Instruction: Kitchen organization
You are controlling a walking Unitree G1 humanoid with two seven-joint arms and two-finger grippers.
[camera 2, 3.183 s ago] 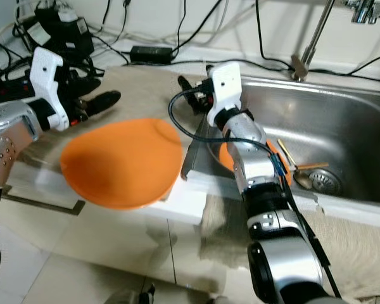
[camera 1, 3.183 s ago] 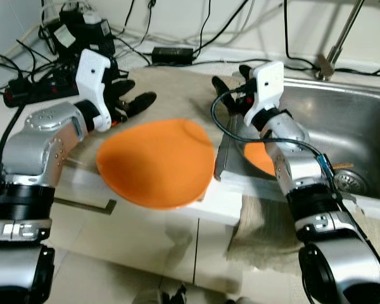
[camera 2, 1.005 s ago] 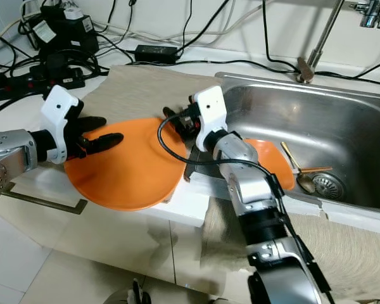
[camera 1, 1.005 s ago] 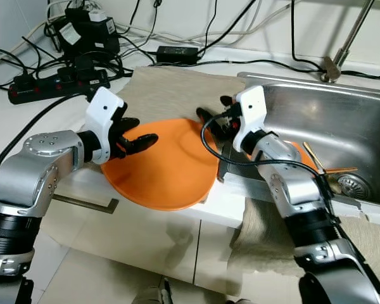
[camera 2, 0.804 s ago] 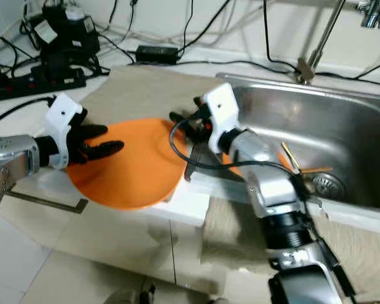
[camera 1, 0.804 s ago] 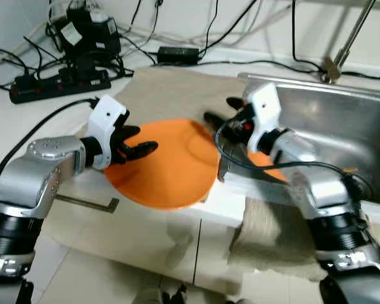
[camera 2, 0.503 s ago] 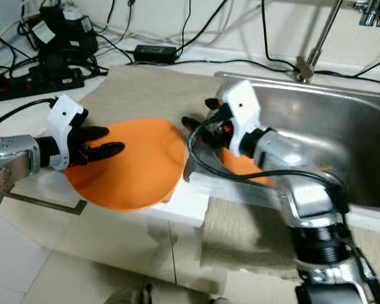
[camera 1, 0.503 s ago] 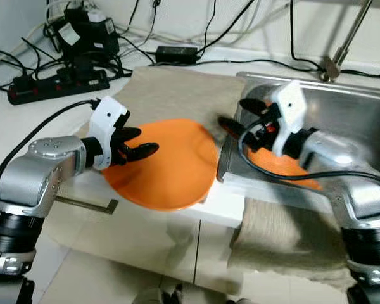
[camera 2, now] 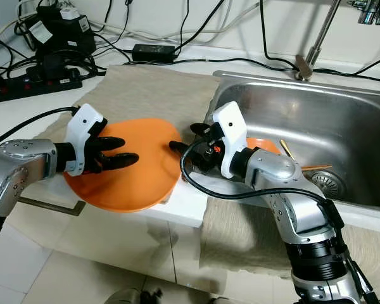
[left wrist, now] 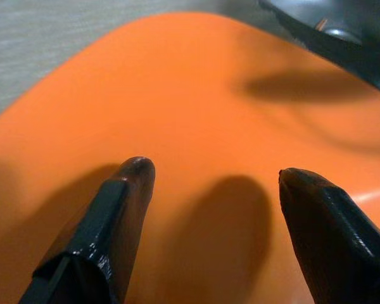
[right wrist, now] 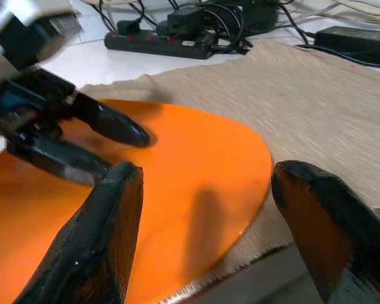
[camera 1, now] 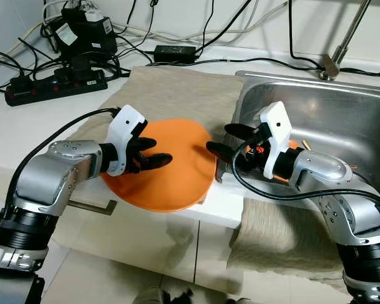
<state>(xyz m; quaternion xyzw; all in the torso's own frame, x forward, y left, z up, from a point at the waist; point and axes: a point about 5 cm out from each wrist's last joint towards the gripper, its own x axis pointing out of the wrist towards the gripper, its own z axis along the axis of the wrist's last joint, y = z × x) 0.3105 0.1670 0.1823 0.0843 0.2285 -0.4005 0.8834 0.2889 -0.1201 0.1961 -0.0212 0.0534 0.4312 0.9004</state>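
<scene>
A big orange plate lies flat on a beige cloth at the counter's front edge, left of the sink. My left gripper hovers open low over the plate's left half; its fingertips stand apart above the orange surface. My right gripper is open at the plate's right rim, beside the sink's corner, one finger on each side of the rim. Neither gripper touches the plate. A second orange plate lies in the sink behind my right arm.
A gold spoon and sticks lie by the drain. The faucet stands at the back. A power strip, adapter and cables crowd the back left. Another cloth hangs over the counter's front.
The plate still lies flat. My left gripper has slid further in over it. My right gripper swung towards the sink, then came back lower to the plate's right rim.
</scene>
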